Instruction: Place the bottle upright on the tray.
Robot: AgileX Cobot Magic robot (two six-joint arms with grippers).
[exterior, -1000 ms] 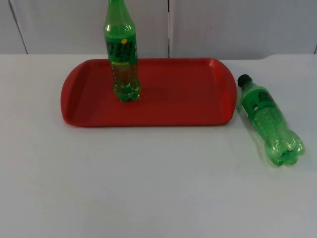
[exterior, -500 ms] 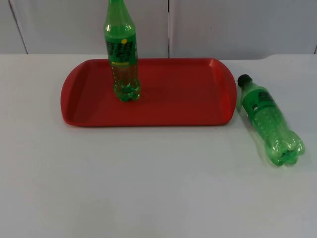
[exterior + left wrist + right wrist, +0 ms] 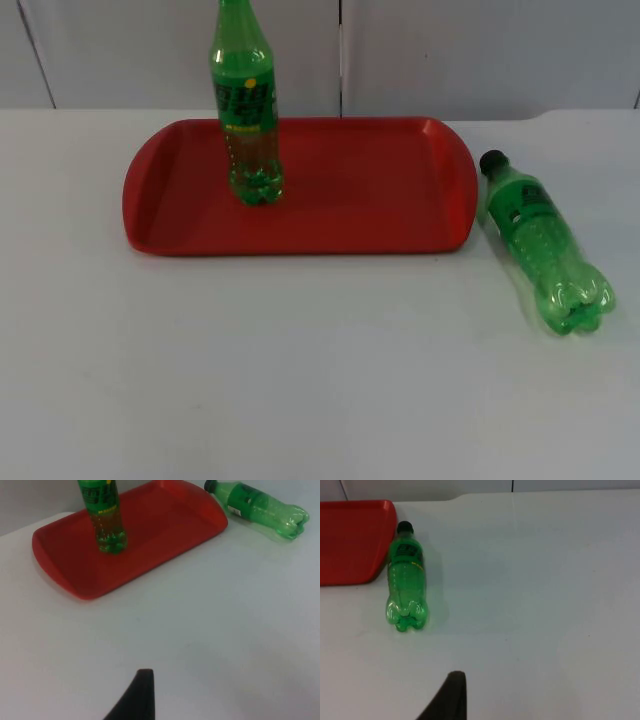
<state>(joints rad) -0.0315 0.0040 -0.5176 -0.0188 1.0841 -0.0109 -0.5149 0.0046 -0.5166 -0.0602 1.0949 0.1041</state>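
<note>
Top view: green black-capped bottle point(image 3: 545, 243) lies beside red tray point(image 3: 380, 215); claw states untellable.

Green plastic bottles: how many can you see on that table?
2. One green plastic bottle stands upright on the red plastic tray; the other green bottle lies on its side on the white table, right of the tray.

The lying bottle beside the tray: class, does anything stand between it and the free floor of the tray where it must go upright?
Nothing visible does. The lying bottle rests on the white table just off the red tray; the upright bottle stands far over on the tray's other half.
</note>
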